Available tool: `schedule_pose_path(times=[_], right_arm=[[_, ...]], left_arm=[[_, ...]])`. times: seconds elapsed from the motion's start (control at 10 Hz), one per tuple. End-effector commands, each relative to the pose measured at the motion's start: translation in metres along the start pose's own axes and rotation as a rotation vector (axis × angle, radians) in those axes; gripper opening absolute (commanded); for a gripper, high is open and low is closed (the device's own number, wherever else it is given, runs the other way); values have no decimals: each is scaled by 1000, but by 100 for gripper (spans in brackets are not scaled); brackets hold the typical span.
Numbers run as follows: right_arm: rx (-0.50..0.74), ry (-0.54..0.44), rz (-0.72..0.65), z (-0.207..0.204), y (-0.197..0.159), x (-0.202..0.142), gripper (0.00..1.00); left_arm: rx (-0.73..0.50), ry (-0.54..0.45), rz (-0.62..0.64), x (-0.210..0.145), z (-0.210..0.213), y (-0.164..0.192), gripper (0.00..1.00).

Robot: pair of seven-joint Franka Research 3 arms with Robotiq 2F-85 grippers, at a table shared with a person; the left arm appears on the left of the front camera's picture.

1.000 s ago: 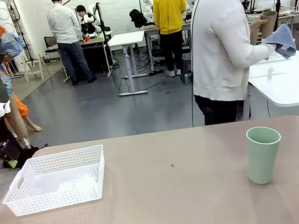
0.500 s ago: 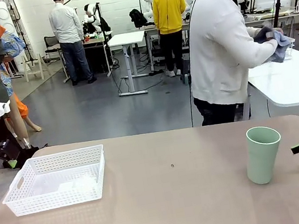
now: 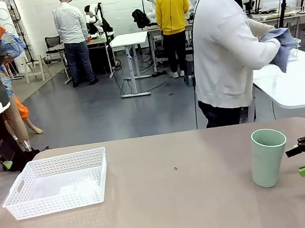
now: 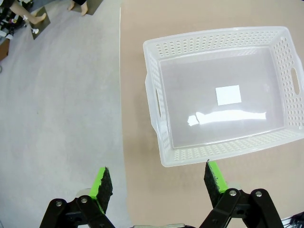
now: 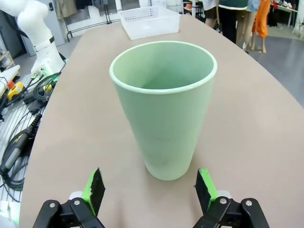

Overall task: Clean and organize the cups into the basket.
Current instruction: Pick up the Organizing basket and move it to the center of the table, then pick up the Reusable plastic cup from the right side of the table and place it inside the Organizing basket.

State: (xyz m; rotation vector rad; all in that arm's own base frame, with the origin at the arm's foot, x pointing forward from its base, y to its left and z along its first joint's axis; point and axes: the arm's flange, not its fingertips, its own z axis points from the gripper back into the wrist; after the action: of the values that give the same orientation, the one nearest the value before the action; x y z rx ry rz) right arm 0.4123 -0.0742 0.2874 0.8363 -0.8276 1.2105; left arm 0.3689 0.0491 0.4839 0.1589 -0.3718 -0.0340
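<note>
A pale mint green cup [image 3: 268,156] stands upright on the table's right side; in the right wrist view the cup [image 5: 164,108] stands just ahead of the fingers. My right gripper [image 3: 300,161] is open at table level, a short way to the cup's right. At the left the white lattice basket [image 3: 58,182] lies empty. My left gripper [image 4: 159,180] hangs open above the table edge beside the basket [image 4: 223,95]. The person at the far side wipes something with a blue cloth [image 3: 279,46]; the tan-brown cups are hidden.
A brown table [image 3: 173,204] carries the cup and basket, with bare room between them. A white table [image 3: 296,81] stands behind at the right by the person. In the right wrist view cables [image 5: 21,133] lie beyond the table edge.
My right gripper has moved left toward the mint cup. The person's tan-brown cup has gone from sight behind the blue cloth. The left arm has barely moved.
</note>
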Motion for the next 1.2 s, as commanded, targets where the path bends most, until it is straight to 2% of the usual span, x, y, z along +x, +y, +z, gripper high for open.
schedule_pose_path(times=[0.0,0.4,0.6,0.8,1.1], right_arm=[[-12,-5,-1,4,3,1,100],[-7,-1,0,3,0,0,100],[18,15,65,-10,-6,-4,100],[18,2,91,-12,-9,-5,100],[36,0,124,-18,-8,-6,100]], left_arm=[[3,2,-8,1,-2,-3,100],[-2,2,-5,0,-1,-2,100],[14,25,27,14,-17,-1,100],[-49,110,6,18,-30,5,100],[-95,174,33,26,-55,2,100]])
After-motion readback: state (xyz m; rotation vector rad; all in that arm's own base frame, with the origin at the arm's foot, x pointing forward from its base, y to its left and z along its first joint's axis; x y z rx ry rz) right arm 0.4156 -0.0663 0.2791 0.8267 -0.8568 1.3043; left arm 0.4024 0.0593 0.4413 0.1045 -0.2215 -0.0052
